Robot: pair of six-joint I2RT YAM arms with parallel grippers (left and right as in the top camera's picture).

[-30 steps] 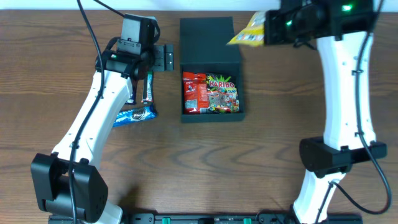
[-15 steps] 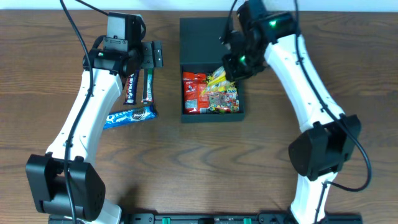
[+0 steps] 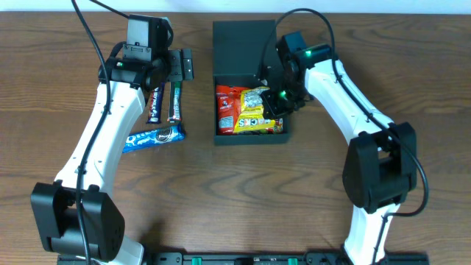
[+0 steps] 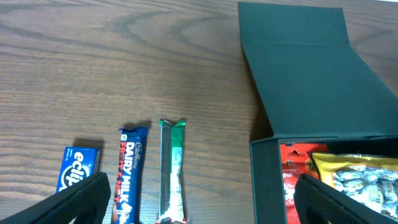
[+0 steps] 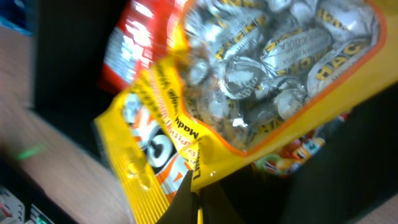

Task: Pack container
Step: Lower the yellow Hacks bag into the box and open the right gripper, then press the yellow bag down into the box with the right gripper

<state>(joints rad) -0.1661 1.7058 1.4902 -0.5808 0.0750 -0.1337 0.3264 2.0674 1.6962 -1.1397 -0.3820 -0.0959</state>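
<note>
The dark container (image 3: 249, 44) stands open at top centre, its flap lid laid back; it also shows in the left wrist view (image 4: 311, 93). Inside lie a red packet (image 3: 228, 109) and a yellow candy bag (image 3: 257, 112). My right gripper (image 3: 283, 99) is shut on the edge of the yellow bag (image 5: 249, 93) and holds it inside the box over the other packets. My left gripper (image 3: 182, 66) is open and empty above three bars left of the box: a blue Dairy Milk bar (image 4: 129, 171), a green bar (image 4: 172, 168) and a blue Eclipse pack (image 4: 78, 167).
A blue Oreo pack (image 3: 156, 137) lies on the wooden table left of the box, below the other bars. The right arm reaches in from the box's right side. Cables hang over both arms.
My right gripper has come down from the top right with the yellow bag and lowered it into the box. The left arm shifted slightly left at first, then stayed still.
</note>
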